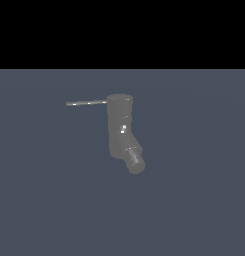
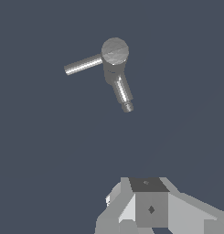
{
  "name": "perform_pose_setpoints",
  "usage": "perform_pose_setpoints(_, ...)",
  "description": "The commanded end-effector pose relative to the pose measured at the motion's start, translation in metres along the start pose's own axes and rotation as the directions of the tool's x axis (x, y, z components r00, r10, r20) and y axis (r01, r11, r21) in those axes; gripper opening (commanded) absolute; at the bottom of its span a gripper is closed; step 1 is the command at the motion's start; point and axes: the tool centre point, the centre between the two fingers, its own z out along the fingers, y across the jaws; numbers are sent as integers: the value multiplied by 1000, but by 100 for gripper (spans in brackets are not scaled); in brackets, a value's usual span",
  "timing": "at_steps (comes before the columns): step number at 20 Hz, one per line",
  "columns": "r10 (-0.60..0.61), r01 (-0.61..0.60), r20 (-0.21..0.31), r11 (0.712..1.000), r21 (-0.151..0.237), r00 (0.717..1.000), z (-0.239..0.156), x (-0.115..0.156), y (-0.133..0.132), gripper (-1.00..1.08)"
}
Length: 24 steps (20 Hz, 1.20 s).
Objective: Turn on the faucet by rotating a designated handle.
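The faucet (image 1: 122, 131) stands just left of the exterior view's centre on a plain blue-grey surface (image 1: 194, 200), with nothing else near it. The arm does not appear in that view. In the wrist view, grey-white blocks of the claw (image 2: 150, 208) show at the bottom edge, well apart from the faucet, and its fingers are out of sight, so whether it is spread or pressed together cannot be told. The step in hand appears to be the approach. To do it well, the claw should probably come down beside the handle (image 1: 86, 103) near its free end, where a push turns it most easily, and press sideways around the upright body's axis rather than downward. The handle is a thin, pale, straight rod running level from the top of the body toward the exterior view's left. The body is a dull grey cylinder that kinks lower down toward a darker ribbed spout (image 1: 135, 159), with small white specks midway.
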Motion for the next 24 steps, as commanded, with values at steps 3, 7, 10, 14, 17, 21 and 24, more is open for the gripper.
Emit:
perform_pose_setpoints(3, 74, -74, 2, 997, 0, 997, 16, 6, -16, -100)
perform_pose_setpoints(7, 157, -157, 4, 988, 1, 988, 34, 15, -33, -100)
perform_pose_setpoints(10, 219, -219, 5, 976, 1, 976, 48, 23, -46, -100)
perform_pose_setpoints(14, 302, -302, 8, 953, 1, 953, 67, 34, -63, -100)
perform_pose_setpoints(17, 362, -362, 9, 932, 1, 932, 81, 44, -75, -100)
perform_pose_setpoints(21, 440, -440, 12, 898, 2, 898, 100, 58, -90, -100)
perform_pose_setpoints(24, 496, -496, 13, 868, 2, 868, 114, 70, -100, -100)
